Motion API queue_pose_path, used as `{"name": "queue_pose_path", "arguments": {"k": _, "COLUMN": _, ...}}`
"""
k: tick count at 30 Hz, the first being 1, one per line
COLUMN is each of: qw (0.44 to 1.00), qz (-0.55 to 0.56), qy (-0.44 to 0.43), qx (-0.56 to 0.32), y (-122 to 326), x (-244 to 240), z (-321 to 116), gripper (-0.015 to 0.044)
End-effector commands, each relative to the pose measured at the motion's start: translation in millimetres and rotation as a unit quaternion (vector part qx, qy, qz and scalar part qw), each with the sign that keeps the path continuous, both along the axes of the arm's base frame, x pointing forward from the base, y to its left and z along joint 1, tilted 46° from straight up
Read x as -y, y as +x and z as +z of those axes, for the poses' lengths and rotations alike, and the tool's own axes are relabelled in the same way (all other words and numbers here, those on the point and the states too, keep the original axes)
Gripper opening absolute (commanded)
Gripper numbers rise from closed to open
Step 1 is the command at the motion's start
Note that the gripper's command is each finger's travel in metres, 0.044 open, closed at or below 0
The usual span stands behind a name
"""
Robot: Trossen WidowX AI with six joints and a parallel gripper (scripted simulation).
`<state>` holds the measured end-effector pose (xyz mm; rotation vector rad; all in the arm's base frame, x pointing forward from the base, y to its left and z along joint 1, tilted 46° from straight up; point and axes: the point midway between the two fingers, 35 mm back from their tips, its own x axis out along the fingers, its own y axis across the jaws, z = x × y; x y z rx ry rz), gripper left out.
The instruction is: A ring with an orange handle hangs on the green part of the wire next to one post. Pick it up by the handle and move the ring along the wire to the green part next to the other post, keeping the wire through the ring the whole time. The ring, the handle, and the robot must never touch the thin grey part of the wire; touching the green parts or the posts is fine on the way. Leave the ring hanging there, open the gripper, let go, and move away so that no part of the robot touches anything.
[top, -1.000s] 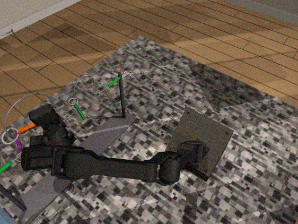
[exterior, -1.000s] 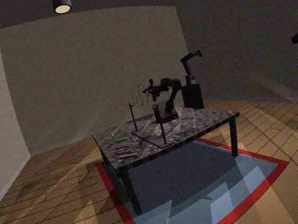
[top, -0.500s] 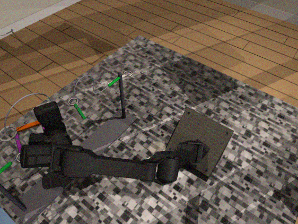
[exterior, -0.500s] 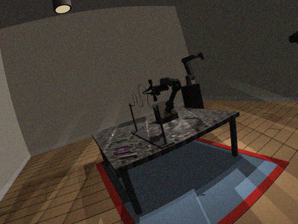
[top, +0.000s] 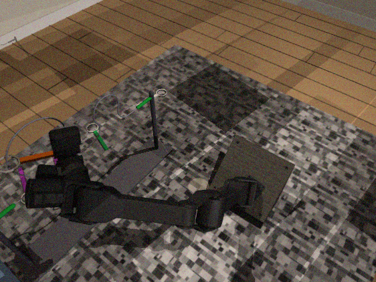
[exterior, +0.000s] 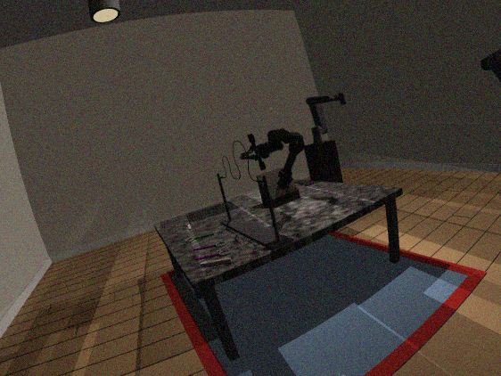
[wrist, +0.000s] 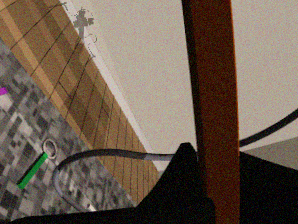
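My gripper [top: 53, 154] [exterior: 242, 156] [wrist: 194, 151] is shut on the orange handle [top: 37, 156] [wrist: 216, 100], held in the air. The handle's ring [top: 19, 165] is at the left edge in the top view, where the grey wire [top: 33, 121] [wrist: 107, 152] comes down to it; its clearance is too small to tell, and the ring is outside the wrist view. One green part [top: 144, 103] is beside the far post [top: 154, 123] [exterior: 224, 196]. The other green part [top: 7, 210] is beside the near post [top: 21, 251] [exterior: 271, 209]. The arm hides part of the wire.
Loose rings with a green handle [top: 101, 140] [wrist: 32, 171] and magenta handles [top: 22, 177] lie on the table beyond the wire. The posts rise from a grey base strip [top: 134, 174]. The wire's tall arch stands beside the gripper. A second arm [exterior: 317, 113] stands behind the table.
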<state>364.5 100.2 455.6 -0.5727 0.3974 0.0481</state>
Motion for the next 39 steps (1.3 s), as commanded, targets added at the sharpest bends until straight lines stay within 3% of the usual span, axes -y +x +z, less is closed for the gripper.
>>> {"name": "queue_pose_path", "arguments": {"k": 1, "qw": 1.000, "qz": 0.002, "qy": 0.024, "qx": -0.004, "y": -0.2, "x": -2.0, "z": -0.8, "gripper": -0.0150}}
{"name": "queue_pose_path", "arguments": {"k": 39, "qw": 0.963, "qz": 0.016, "qy": 0.266, "qx": -0.039, "y": -1.9, "x": -19.3, "z": -6.4, "gripper": -0.0150}}
